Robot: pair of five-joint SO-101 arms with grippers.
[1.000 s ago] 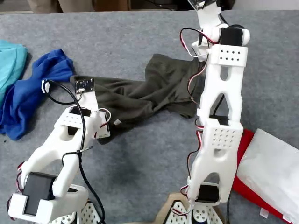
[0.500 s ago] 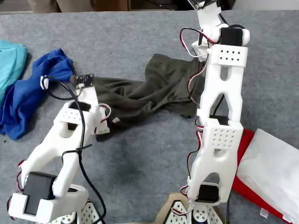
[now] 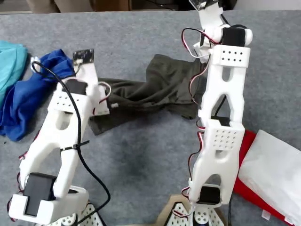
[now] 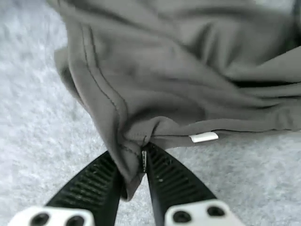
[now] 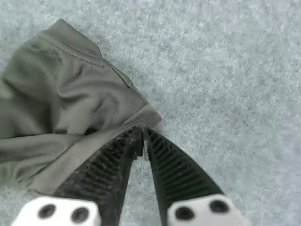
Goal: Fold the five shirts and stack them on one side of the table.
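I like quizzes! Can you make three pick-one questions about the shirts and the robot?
1. Where is the blue shirt? A beside the teal shirt; B on the floor; C in a basket.
2. What colour lies under the white shirt? A yellow; B red; C pink.
3. The left gripper is: A wide open; B holding a cup; C shut on the green shirt.
1 A, they lie side by side; 2 B, a red shirt peeks out beneath; 3 C, its fingers pinch the cloth.
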